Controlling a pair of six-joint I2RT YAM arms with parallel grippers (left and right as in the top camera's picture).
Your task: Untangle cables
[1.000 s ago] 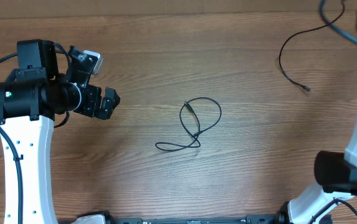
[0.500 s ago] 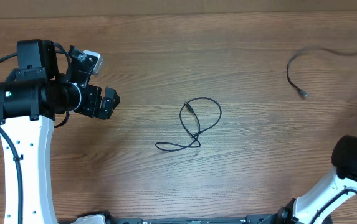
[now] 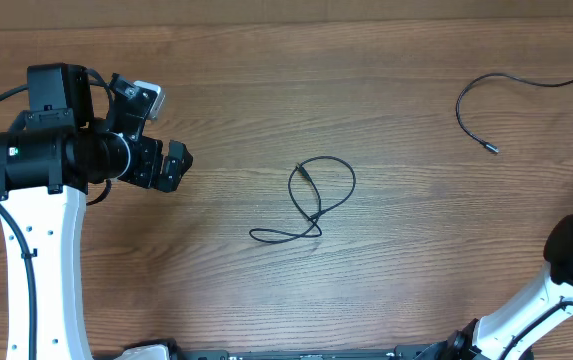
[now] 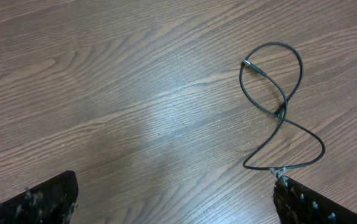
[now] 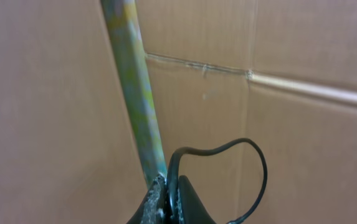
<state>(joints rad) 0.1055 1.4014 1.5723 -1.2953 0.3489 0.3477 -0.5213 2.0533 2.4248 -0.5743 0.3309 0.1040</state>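
Thinness like this suggests something light, limp and slippery, so my left gripper (image 3: 176, 170), wide at nine o'clock, should pinch the centre cable (image 3: 315, 216) near its crossing, while my right gripper (image 5: 167, 199) clamps the other cable (image 3: 458, 103), at two o'clock.

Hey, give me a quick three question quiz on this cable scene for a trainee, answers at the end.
1. True or false: the left gripper is open and empty.
2. Where does the looped cable lie? A, mid-table, apart from the left gripper; B, between the left gripper's fingers; C, hanging off the near edge.
3. In the overhead view, how many thin cables show on the table?
Key: 1 true. 2 A. 3 two, the looped cable and the upper-right cable, which runs off the right edge.
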